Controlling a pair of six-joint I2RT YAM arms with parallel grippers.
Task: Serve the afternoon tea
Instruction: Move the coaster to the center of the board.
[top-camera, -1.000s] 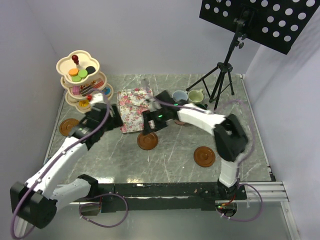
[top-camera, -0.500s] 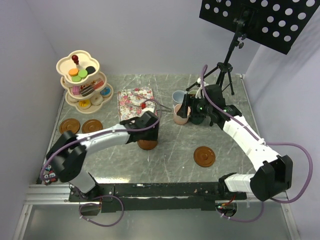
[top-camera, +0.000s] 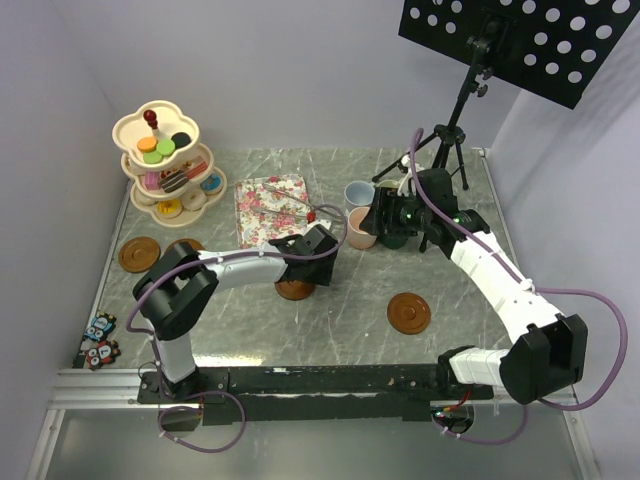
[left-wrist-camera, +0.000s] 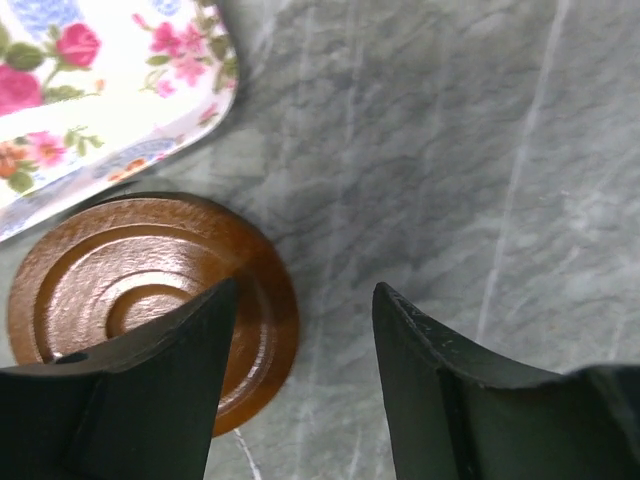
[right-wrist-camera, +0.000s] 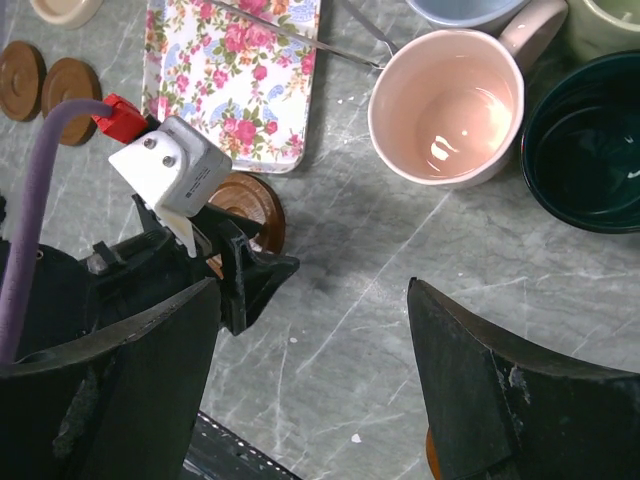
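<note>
- The cream three-tier stand is in the far left corner. Toy cakes and macarons sit on its tiers, so that part looks served.
- 2 brown saucers lie side by side in front of the stand. Both are bare, and the left arm partly hides 1 of them.
- The floral tray lies mid-table with the metal tongs at its right edge.
- A 3rd saucer rests just beside the tray's near corner. The left gripper hangs low over its rim, fingers apart with the rim and table between them, so it is grasping nothing.
- The pink mug stands right of the tray. The light blue mug, dark green mug and light green mug cluster close around it, and all 4 are on bare table.
- The right gripper hovers near the pink mug, spread wide and empty.
- A 4th saucer lies alone toward the near right.
- By my reading, 0 of 4 mugs sits on a saucer, so all the pairing is left to do.
</note>
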